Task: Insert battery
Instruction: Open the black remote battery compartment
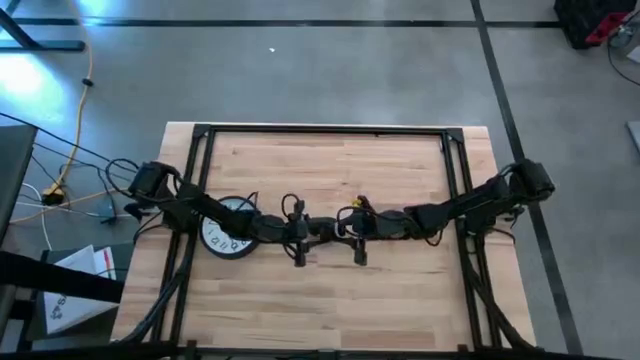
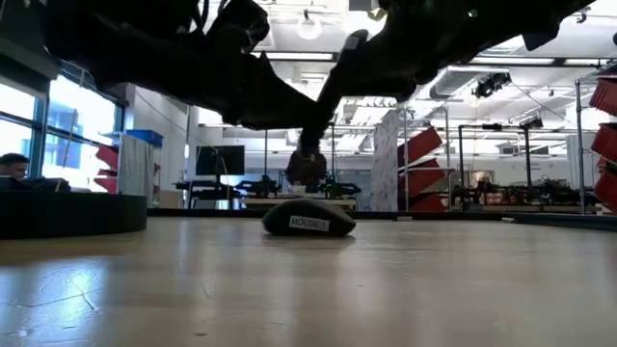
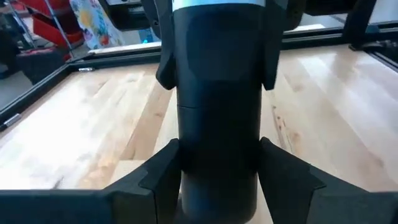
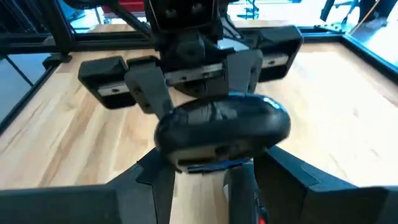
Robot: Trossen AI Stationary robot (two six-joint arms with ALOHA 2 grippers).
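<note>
Pale wooden planks make up our desk [image 1: 330,300], boxed by a dark metal frame, with grey concrete floor around it. Looking level across it, we see a bright workshop with red racks and other benches behind. A round white dial-like disc [image 1: 225,240] lies on the desk under our left arm.

Our mouse [image 4: 222,129] is a dark, rounded shell. From the right wrist a dark cylinder shows held above the desk near the middle, a thin blue edge along its lower side. The mouse [image 2: 308,222], with a white label, rests on the desk beneath our claws.

Both arms reach inward and meet at the centre. Our left claw [image 1: 300,238] pinches the cylinder between its fingers. Our right claw [image 4: 205,180] is spread wide, just short of the mouse.
</note>
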